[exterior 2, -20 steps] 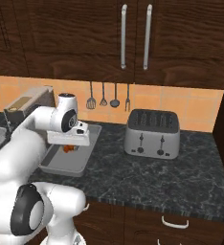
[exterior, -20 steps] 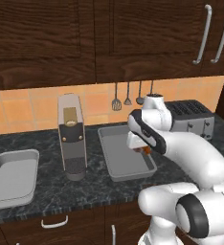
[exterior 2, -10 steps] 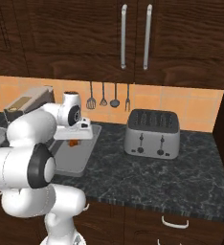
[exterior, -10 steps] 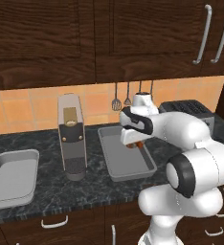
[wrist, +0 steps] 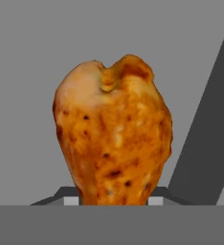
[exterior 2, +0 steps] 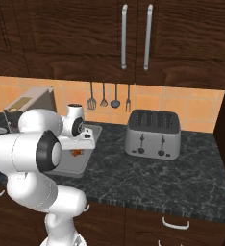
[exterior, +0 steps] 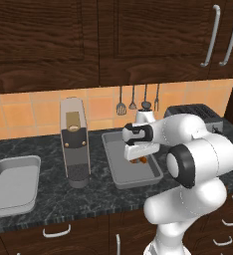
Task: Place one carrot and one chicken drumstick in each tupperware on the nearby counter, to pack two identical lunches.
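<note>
Right now my end effector is clamped on the chicken drumstick, its long axis running toward twelve o'clock; it hangs directly over the grey tupperware on the desk.

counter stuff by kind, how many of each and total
grey trays: 2
coffee machine: 1
toaster: 1
chicken drumstick: 1
total: 5

Golden-brown drumstick above tupperware
</note>
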{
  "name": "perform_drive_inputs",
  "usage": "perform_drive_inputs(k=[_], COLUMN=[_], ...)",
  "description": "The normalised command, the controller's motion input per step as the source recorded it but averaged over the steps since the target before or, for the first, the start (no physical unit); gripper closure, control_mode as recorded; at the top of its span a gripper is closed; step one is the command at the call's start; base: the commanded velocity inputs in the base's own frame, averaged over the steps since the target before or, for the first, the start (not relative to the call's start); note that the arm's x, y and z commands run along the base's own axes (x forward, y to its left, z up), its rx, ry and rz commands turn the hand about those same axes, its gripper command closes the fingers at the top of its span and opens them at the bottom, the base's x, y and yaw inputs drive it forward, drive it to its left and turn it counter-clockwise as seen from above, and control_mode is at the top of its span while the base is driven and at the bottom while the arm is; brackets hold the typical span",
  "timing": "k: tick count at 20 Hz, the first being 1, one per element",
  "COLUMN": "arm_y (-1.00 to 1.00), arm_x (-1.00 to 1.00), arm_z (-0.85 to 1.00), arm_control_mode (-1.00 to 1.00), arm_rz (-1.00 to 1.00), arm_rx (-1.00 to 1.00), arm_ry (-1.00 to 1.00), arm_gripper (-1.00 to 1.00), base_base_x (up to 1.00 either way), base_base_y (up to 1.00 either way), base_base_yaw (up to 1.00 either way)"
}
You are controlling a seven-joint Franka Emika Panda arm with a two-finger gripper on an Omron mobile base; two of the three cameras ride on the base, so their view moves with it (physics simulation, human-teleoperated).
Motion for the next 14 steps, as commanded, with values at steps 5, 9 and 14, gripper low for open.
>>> perform_drive_inputs(k=[5, 9, 14], arm_y=[0.0, 0.0, 0.0], arm_x=[0.0, 0.11, 0.42], arm_z=[-0.08, 0.0, 0.0], arm_control_mode=[-1.0, -1.0, -1.0], arm_rz=[0.0, 0.0, -0.07], arm_rx=[-0.03, -0.03, -0.01], arm_ry=[0.0, 0.0, 0.0], arm_gripper=[1.0, 1.0, 1.0], base_base_x=[0.0, 0.0, 0.0], base_base_y=[0.0, 0.0, 0.0], base_base_yaw=[0.0, 0.0, 0.0])
